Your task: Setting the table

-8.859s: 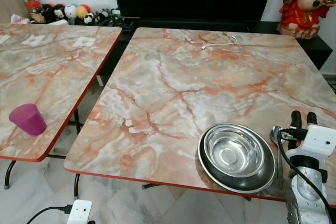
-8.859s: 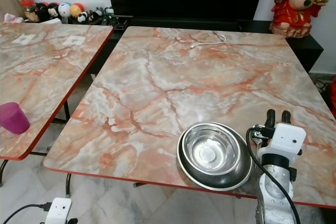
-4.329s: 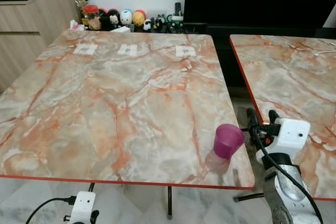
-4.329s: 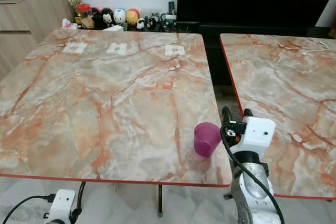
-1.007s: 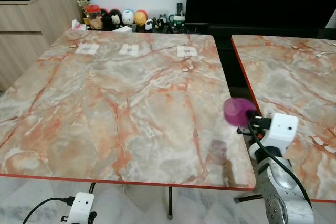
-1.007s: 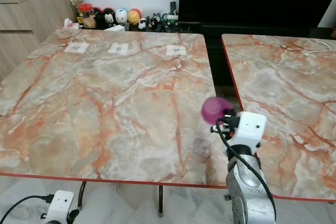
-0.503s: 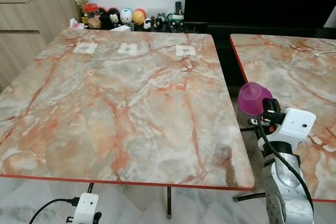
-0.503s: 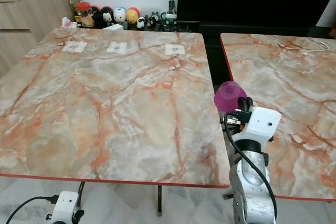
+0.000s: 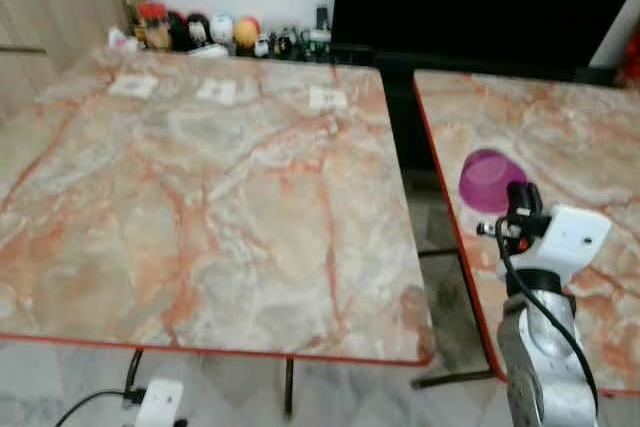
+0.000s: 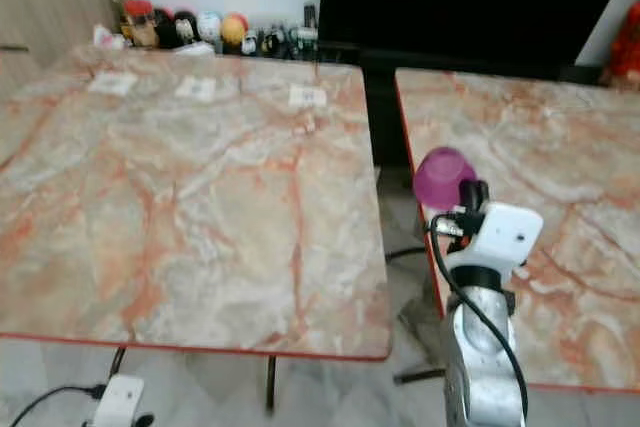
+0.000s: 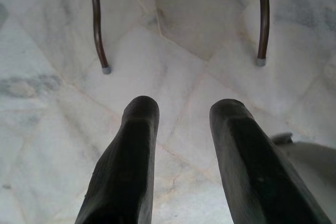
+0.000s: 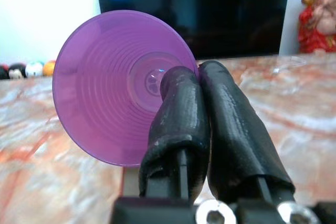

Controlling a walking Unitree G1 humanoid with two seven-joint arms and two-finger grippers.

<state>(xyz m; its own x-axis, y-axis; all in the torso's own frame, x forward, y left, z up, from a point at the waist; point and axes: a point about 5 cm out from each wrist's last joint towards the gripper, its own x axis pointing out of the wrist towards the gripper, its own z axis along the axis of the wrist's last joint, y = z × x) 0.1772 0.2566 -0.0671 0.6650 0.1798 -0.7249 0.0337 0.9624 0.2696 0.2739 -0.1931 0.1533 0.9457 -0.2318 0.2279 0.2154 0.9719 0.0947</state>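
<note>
Over the gap between two marbled tabletops [image 9: 220, 197], right gripper [image 12: 197, 85] clamped on purple cup [image 9: 487, 179] rim, cup tipped sideways, left gripper [image 11: 184, 109] fingers apart above floor [image 11: 47, 51]

The cup [image 12: 123, 85] is translucent purple with fine concentric rings inside, pinched at its wall by the black fingers of the right gripper [image 12: 202, 80] on a silver arm with a white wrist block. Both tables [image 9: 200, 197] wear the same pattern — grey-beige marble veined in orange-red, edged in red. The left gripper [image 11: 181, 116] has matching black fingers over the floor [image 11: 47, 35] — white tile with faint grey veining.
</note>
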